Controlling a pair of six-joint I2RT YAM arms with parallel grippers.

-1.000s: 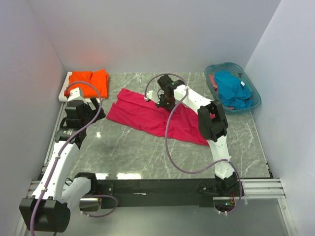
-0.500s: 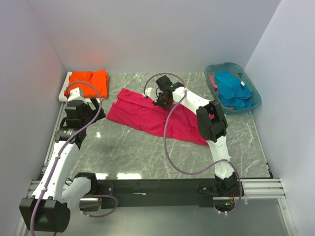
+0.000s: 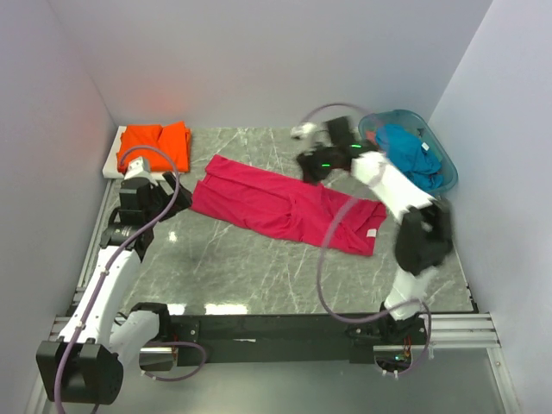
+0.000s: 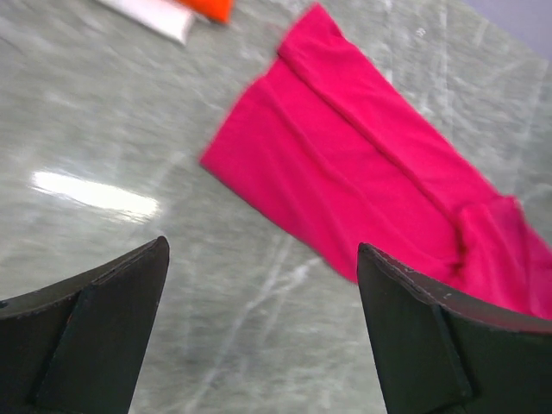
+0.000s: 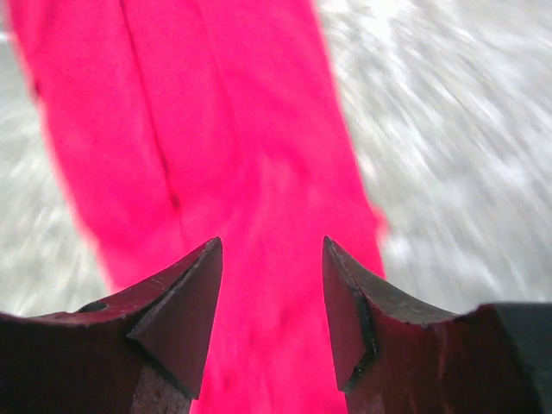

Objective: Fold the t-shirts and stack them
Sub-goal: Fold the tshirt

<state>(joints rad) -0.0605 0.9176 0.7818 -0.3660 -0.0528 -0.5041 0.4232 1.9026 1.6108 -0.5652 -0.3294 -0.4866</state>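
Observation:
The magenta t-shirt [image 3: 267, 203] lies spread in a long strip across the marble table, its white neck label [image 3: 373, 231] at the right end. My right gripper [image 3: 310, 164] is opening as it moves well above the shirt's back edge, and in the right wrist view the magenta t-shirt [image 5: 216, 129] fills the space below the empty right gripper [image 5: 272, 259]. My left gripper [image 3: 142, 185] is open left of the shirt. In the left wrist view the left gripper [image 4: 263, 259] is over bare table, short of the magenta t-shirt [image 4: 345, 164]. The orange t-shirt [image 3: 155, 142] sits folded at the back left. A teal t-shirt [image 3: 405, 155] lies bunched in the basket.
The translucent teal basket [image 3: 448, 177] stands at the back right corner. The orange shirt rests on a white board [image 3: 110, 168] against the left wall. White walls close in the table on three sides. The arms' cables loop above the table.
My right gripper began to open and let go of the magenta shirt, then swung right and back toward the basket. The shirt's right part now lies flatter with the label showing. The left arm barely moved.

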